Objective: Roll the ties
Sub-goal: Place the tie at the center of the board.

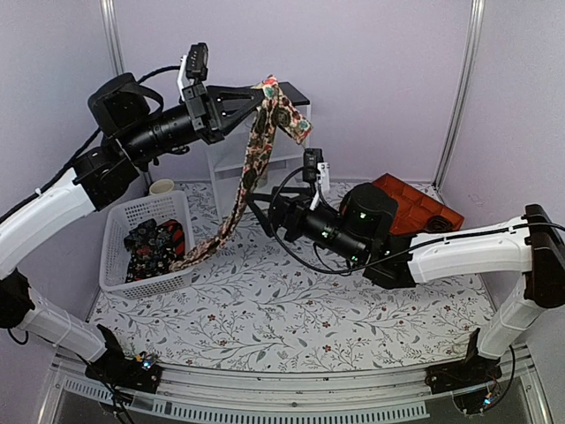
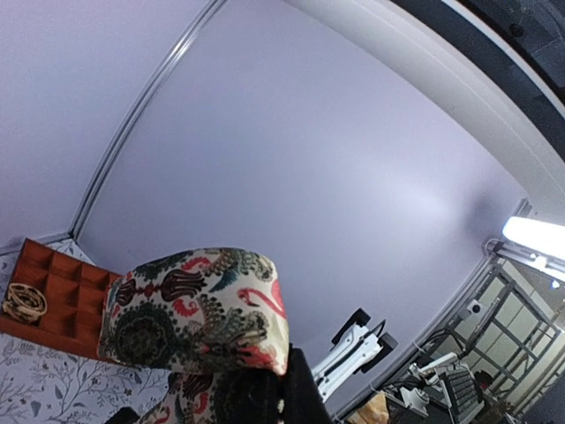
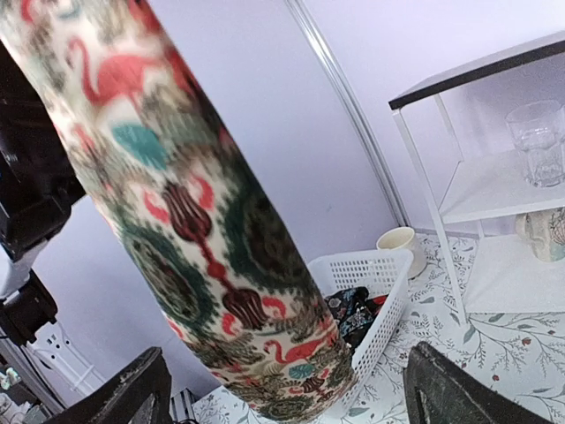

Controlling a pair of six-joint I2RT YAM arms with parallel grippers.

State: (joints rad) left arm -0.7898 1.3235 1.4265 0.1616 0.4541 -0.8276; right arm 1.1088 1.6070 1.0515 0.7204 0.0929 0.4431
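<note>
Top ext. view: patterned tie [image 1: 252, 168] is held aloft by its upper part in left gripper [image 1: 263, 99], high over the far-left part of the table. Short end drops just right of the fingers. Long end runs down and to the left, with its tip hanging in the air in front of white basket's right rim. Left wrist view: tie is folded over a dark finger; the jaws are clamped on the fabric. Print is cream w/ red, teal and dark motifs.

Right gripper [image 1: 254, 210] sits at mid-height beside the hanging length. Right wrist view: fingers [image 3: 132, 389] are spread wide, w/ the tie hanging between them and close to the lens, blurred. Contact btwn fingers and fabric: cannot tell.

More ties [image 1: 154, 247], dark w/ red, lie bundled in the basket at table left. Pale cup [image 1: 161, 186] stands just behind the basket. White shelf unit [image 1: 231, 163] is at the rear, w/ a clear glass [image 3: 537, 141] on its middle shelf. Orange compartment tray [image 1: 415, 203] is at rear right, partly hidden behind the right arm.
</note>
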